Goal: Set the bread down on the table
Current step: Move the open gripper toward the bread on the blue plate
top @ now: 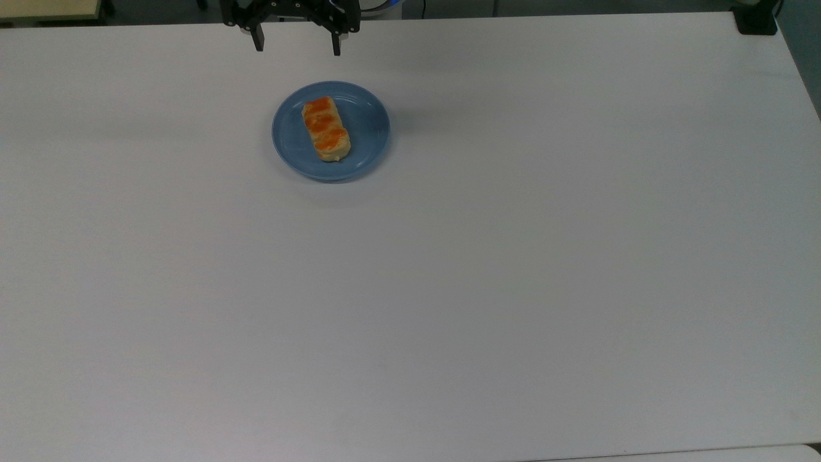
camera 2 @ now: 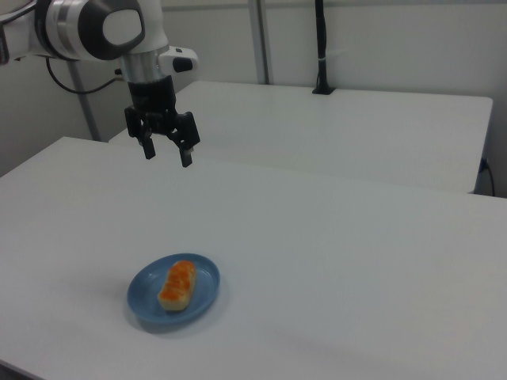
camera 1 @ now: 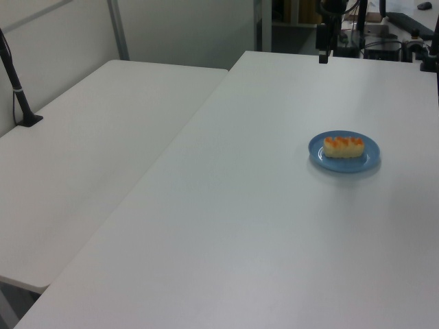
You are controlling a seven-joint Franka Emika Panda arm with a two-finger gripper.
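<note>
Gripper (top: 297,46) up by the top view's far edge, fingers spread apart, nothing between them; bread (top: 326,128) below it in frame, lying on the blue plate (top: 371,122), long axis running away from the gripper with a slight slant. Table (top: 513,289) bare all around.

Left view: loaf seen side-on, segmented glaze plain, gripper far behind.

Right view: gripper well above the tabletop, height judged only here; bread low and left of centre.
</note>
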